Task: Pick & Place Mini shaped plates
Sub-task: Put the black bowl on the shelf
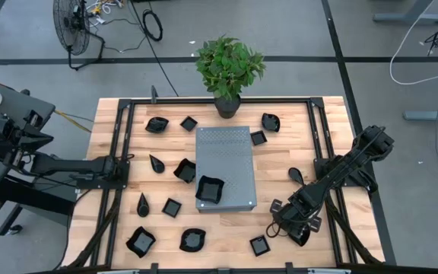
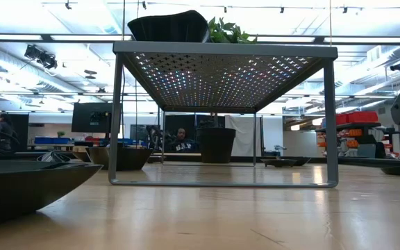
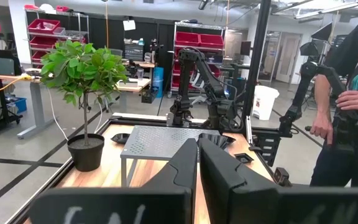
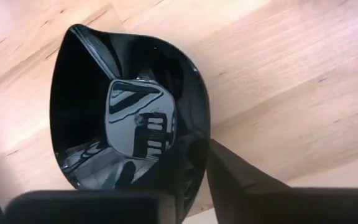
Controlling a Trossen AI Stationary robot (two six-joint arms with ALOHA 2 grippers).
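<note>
At the table's five o'clock corner, the right gripper (image 1: pixel 298 232) closes its jaws over the rim of a teardrop mini plate (image 4: pixel 126 118) on the wood; the lift should wait until the fingers seat, while the left gripper (image 1: pixel 125 169) waits shut at nine o'clock.

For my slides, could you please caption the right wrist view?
Right gripper closing its fingers over the rim of a glossy black teardrop plate on the wooden table.

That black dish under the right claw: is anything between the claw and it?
Nothing visible. The right gripper is already at the teardrop dish, one finger outside its rim on bare table.
</note>
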